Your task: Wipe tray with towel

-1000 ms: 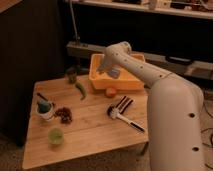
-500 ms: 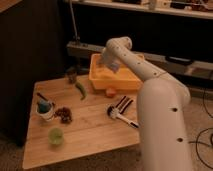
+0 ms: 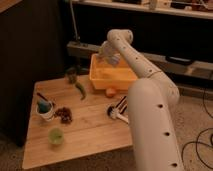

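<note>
The yellow-orange tray (image 3: 121, 78) stands at the far edge of the wooden table. My gripper (image 3: 108, 56) hangs over the tray's far left part, at the end of the white arm that arches up from the lower right. It is shut on the pale blue-grey towel (image 3: 106, 51), which is bunched at the fingers just above the tray's back wall. I cannot tell whether the towel touches the tray. The arm hides part of the tray's right side.
On the table (image 3: 90, 125) are an orange (image 3: 110, 92) in front of the tray, a green pepper (image 3: 81, 90), a dark cup (image 3: 71, 76), a white mug (image 3: 46, 109), a brown pile (image 3: 63, 115), a green cup (image 3: 55, 136) and a brush (image 3: 117, 110). Dark shelving stands behind.
The gripper with the towel has moved from the tray's middle toward its far left side, and the arm's elbow has moved left.
</note>
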### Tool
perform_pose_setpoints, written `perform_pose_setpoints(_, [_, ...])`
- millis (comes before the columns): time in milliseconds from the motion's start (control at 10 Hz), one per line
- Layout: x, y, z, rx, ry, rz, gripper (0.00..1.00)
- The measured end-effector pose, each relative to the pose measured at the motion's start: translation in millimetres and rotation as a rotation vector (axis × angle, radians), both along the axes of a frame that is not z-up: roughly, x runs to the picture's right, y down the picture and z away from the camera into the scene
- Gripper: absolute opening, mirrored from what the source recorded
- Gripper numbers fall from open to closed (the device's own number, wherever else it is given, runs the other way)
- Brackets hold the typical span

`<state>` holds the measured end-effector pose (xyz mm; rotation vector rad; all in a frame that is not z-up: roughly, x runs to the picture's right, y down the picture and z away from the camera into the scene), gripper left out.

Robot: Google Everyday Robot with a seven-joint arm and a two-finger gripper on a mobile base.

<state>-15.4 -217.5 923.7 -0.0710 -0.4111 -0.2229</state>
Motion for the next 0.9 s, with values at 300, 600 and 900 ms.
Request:
perform_pose_setpoints(300, [1, 5, 3.6, -0.011, 0.007, 0.000, 0.00])
perform_pose_setpoints(600, [17, 49, 28.4, -0.031, 0.015, 0.029, 0.00])
perform_pose_setpoints(900, [34, 77, 35.4, -0.047, 0.035, 0.066, 0.00])
